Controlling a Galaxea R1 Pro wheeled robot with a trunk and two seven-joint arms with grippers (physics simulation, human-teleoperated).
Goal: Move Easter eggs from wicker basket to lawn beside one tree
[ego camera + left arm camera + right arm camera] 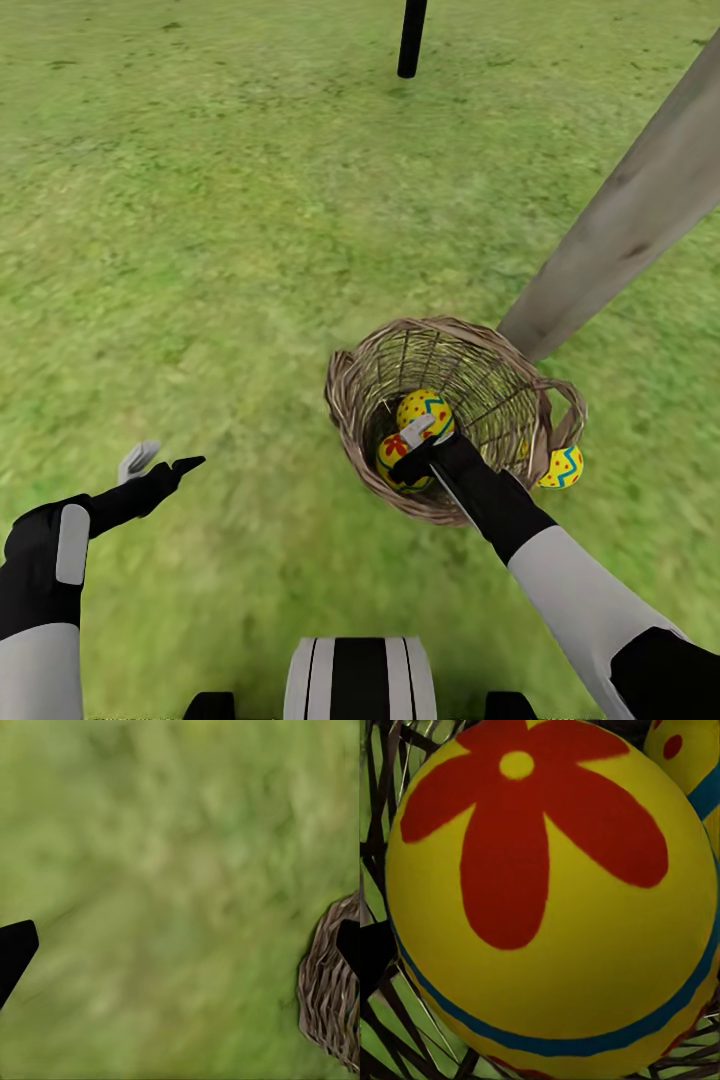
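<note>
Wicker basket (450,400) sitting on lawn (200,250) beside pale tree trunk (630,220), right pincer (418,450) reaching inside at flower egg (392,455), grip unclear, second egg (425,407) lying alongside, third egg (562,467) resting outside, left pincer (160,462) hanging wide, empty.

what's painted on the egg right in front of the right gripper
A red flower with a yellow centre, on a yellow egg ringed by a blue band; clearest in the right wrist view.

Mottled green lawn (250,250) carrying a wicker basket (360,400), one yellow egg (563,467) beside it, and a pale tree trunk (620,215).
</note>
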